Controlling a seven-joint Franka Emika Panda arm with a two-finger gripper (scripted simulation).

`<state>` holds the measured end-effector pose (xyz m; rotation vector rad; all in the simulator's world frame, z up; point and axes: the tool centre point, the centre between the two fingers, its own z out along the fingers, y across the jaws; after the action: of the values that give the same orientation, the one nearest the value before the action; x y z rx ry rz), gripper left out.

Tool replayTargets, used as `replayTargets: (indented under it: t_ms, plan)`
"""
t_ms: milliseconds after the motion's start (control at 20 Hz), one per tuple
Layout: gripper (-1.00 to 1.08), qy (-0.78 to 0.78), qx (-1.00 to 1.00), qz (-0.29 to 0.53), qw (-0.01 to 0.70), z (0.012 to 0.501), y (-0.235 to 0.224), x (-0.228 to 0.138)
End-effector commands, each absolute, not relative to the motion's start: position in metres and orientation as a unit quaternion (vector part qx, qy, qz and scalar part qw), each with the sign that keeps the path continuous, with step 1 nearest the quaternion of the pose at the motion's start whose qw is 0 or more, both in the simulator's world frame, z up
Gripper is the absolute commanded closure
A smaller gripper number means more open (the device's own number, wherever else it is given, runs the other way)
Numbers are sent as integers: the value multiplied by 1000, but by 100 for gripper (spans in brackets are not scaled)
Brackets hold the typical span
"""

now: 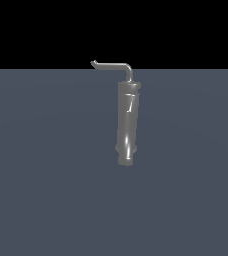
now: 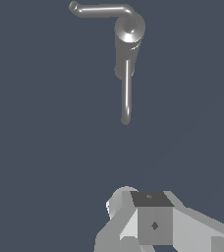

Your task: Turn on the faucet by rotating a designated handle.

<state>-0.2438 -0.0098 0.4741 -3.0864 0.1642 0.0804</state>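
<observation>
The faucet (image 1: 126, 125) is a shiny grey cylinder standing upright on the flat grey floor near the middle of the exterior view. From its top the handle (image 1: 111, 65), a thin L-shaped rod with an upturned tip, reaches toward the exterior view's left. The wrist view looks down on the faucet (image 2: 129, 29) and the handle (image 2: 99, 10). A second thin straight rod (image 2: 126, 93) runs out from the body toward my gripper (image 2: 148, 221). Only grey and white blocks of the gripper show at the frame's edge, well apart from the faucet. Its jaws cannot be made out.
A flat dark grey floor (image 1: 46, 175) surrounds the faucet on all sides. No arm or gripper appears in the exterior view.
</observation>
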Motion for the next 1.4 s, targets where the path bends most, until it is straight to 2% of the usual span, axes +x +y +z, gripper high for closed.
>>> replayTargets:
  t_ms: [0,1350]
  plan:
    - [108,75,-996,27,29,473,-9,-234]
    - [108,402,-913,47,47,423,8,-92]
